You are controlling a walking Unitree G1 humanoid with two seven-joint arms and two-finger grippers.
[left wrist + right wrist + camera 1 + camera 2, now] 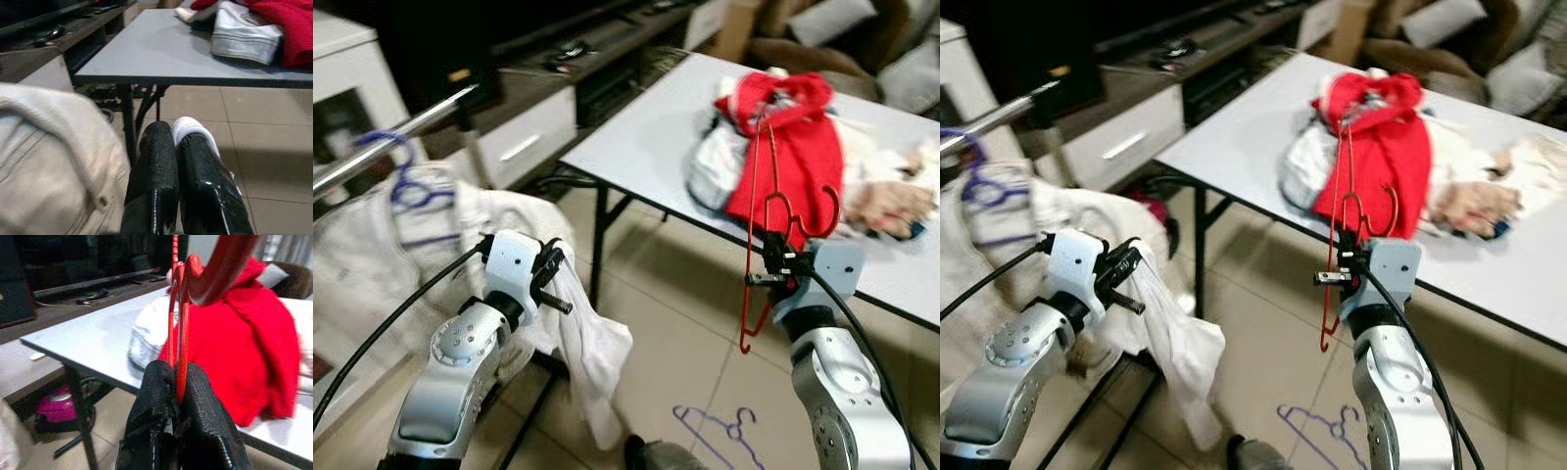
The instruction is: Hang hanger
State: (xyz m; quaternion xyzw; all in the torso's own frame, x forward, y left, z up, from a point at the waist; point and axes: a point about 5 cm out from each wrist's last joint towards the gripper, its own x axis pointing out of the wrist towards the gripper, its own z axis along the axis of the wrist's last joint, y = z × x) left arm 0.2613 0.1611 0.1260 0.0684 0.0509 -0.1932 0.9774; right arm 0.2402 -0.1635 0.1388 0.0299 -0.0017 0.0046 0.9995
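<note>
Gripping a thin red wire hanger (753,211) at centre right, your right gripper (766,264) is clamped tight; your left gripper (553,279) pinches white cloth (592,357).

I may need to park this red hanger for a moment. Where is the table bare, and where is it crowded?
The table is bare on its near-left half, from the corner by the drawer unit up to the clothes pile. The far-right part is crowded with clothes. The right gripper holds the red hanger.

red hanger (759,211), red garment (798,147), white table (646,137), purple hanger (720,431)
</note>
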